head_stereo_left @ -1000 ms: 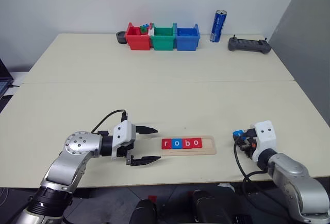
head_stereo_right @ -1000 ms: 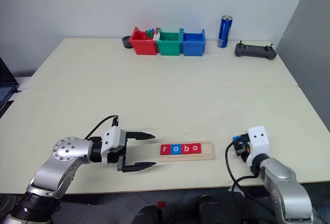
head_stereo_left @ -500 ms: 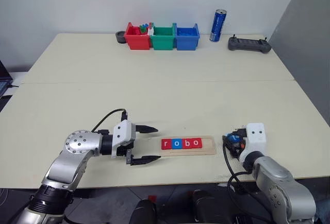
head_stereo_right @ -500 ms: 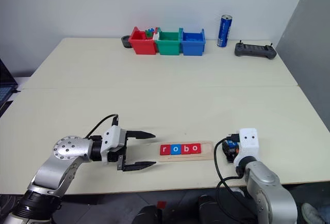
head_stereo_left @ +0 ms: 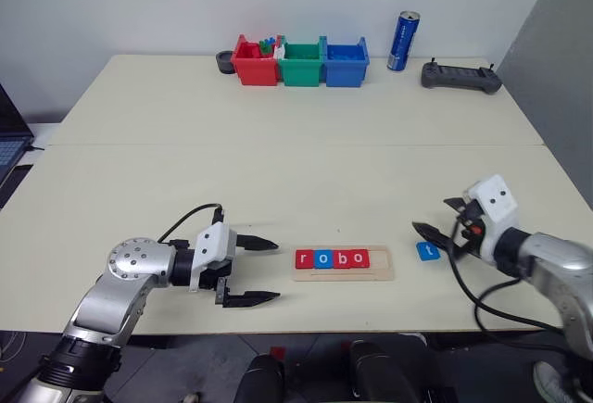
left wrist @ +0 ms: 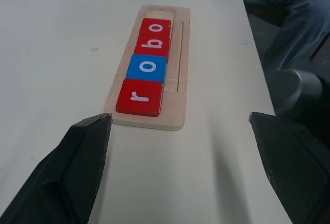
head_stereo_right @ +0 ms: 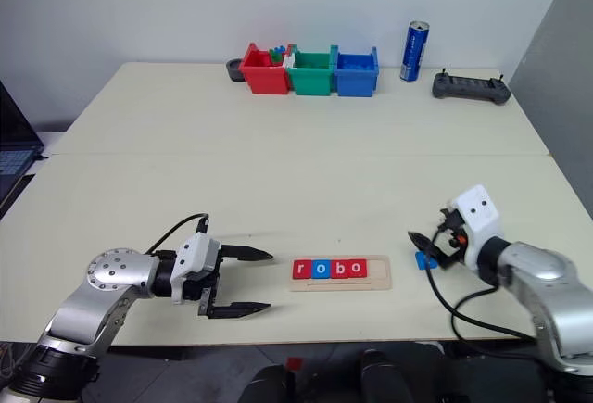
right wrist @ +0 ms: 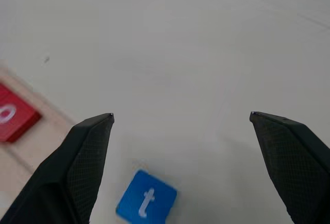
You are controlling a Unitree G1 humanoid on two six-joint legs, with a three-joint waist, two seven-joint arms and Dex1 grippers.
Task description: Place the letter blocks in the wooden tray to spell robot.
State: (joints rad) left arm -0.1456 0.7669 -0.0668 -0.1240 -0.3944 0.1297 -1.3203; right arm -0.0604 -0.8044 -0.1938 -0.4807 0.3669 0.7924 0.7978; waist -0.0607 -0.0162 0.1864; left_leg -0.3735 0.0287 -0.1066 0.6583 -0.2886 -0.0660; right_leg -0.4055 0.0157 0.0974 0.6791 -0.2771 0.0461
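Observation:
The wooden tray [head_stereo_left: 382, 265] lies near the table's front edge. It holds several letter blocks in a row: red r [head_stereo_left: 304, 258], blue o [head_stereo_left: 321, 258], red b [head_stereo_left: 339, 258] and red o [head_stereo_left: 359, 258]. The tray's right end slot is bare. A blue t block [head_stereo_left: 427, 251] lies flat on the table just right of the tray. My right gripper [head_stereo_left: 441, 219] hangs open above and right of it, holding nothing; the right wrist view shows the t block [right wrist: 146, 202] below the spread fingers. My left gripper [head_stereo_left: 276, 271] stands open just left of the tray, pointing at the r block [left wrist: 139, 97].
At the table's far edge stand a red bin [head_stereo_left: 253, 60], a green bin [head_stereo_left: 301, 62] and a blue bin [head_stereo_left: 346, 62]. Left of them sits a small dark round object [head_stereo_left: 224, 62], and to their right a blue can [head_stereo_left: 404, 42] and a black controller [head_stereo_left: 460, 76].
My right gripper has opened, let go of the blue t block on the table beside the tray, and risen away to the right. The left gripper has drawn back a little from the tray. The camera has shifted.

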